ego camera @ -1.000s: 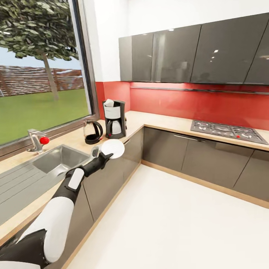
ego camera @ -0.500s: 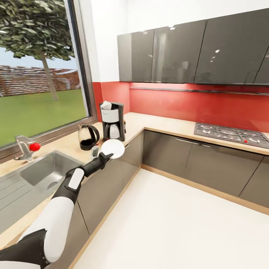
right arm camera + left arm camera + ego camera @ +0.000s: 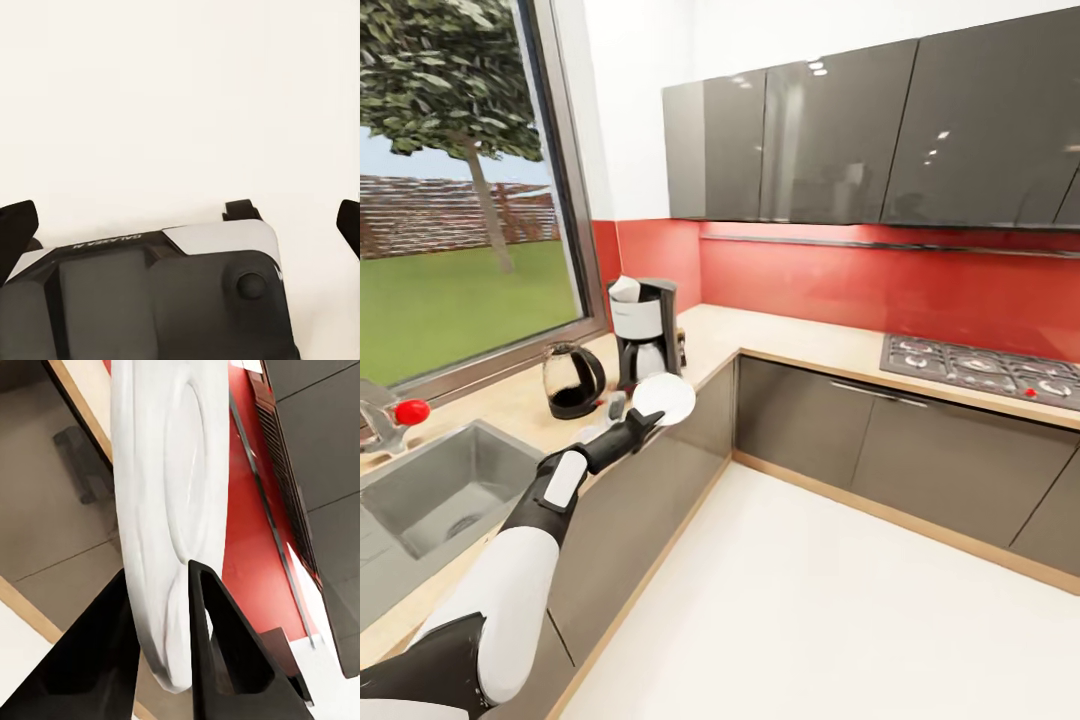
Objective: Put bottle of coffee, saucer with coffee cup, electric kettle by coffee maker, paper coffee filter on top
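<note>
Left gripper (image 3: 643,419) clamped on the small plain white round saucer (image 3: 663,399), just in front of the tall black coffee maker (image 3: 643,333). Right gripper (image 3: 180,217) spread wide, holding nothing.

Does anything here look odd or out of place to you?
One thing: the saucer isn't lying flat. The left gripper pinches it by its rim, holding it on edge in the air before the coffee maker. Nothing appears spilled or broken.
</note>
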